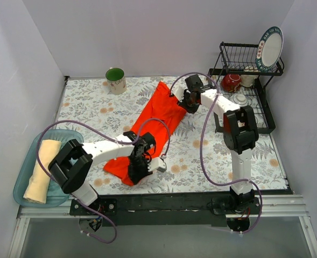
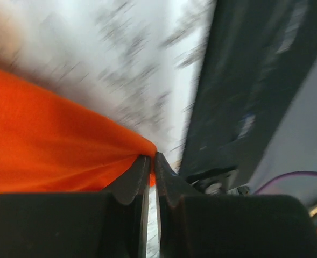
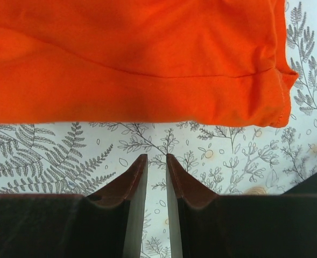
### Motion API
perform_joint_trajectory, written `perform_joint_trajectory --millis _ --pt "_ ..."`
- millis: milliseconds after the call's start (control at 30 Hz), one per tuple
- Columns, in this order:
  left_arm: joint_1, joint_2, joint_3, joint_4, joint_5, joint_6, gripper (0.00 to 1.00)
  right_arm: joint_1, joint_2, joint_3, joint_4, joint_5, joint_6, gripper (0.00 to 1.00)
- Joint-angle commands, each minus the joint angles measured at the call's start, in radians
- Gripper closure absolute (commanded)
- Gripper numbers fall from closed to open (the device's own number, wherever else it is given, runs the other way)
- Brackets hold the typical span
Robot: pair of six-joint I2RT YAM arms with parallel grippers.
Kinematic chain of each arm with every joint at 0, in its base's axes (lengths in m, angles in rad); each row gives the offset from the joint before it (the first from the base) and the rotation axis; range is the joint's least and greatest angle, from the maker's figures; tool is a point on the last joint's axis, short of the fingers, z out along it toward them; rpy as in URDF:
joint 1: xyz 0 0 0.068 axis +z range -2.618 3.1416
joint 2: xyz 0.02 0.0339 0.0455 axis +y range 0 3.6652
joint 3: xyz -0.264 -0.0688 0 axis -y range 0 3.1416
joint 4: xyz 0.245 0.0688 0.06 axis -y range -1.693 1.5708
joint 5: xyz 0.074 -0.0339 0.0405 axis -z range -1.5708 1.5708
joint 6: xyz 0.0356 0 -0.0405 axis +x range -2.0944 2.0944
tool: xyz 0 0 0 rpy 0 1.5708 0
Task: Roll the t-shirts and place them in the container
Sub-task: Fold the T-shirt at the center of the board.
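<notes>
The fingers [image 2: 130, 185] of my left gripper [image 2: 153, 161] are pressed together on a fold of the orange-red t-shirt [image 2: 50, 145], cloth bunching at their tips. The right gripper [image 3: 156, 157] has its fingers [image 3: 130, 183] drawn to a narrow slit with nothing in it; they hover over the fern-print tablecloth [image 3: 50, 156], apart from the shirt's stitched edge.

Taking the green mug [image 1: 115, 80] as my mark: the orange-red t-shirt [image 1: 158, 115] lies flat and narrow, its far end near the mug on the mug's right, its body running diagonally down toward the near edge. The left gripper [image 1: 139, 161] grips the end farthest from the mug; that arm rises to a bent elbow, then reaches across low. The right gripper [image 1: 188, 99] sits at the shirt's far end, on the side away from the mug, its arm standing upright and folding forward. The cream-yellow t-shirt [image 1: 40, 172] lies folded in a teal tray [image 1: 23, 191], well apart from the mug, toward the near left.
</notes>
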Motion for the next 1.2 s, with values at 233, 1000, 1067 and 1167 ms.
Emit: perform_joint_trajectory --millis 233,1000,1067,1167 --pt "-0.144 -0.076 0.297 0.014 0.16 -0.153 0.54 0.003 0.172 0.25 -0.052 -0.007 -0.033 0.72" --pt "-0.112 0.013 -0.017 0.488 0.028 -0.213 0.63 0.016 0.353 0.423 -0.032 0.059 -0.183 0.78" --pt "-0.112 0.067 0.004 0.505 0.037 -0.215 0.63 0.016 0.371 0.448 -0.023 0.059 -0.202 0.79" --pt "-0.117 0.143 0.055 0.534 0.053 -0.219 0.63 0.016 0.414 0.495 -0.003 0.039 -0.261 0.79"
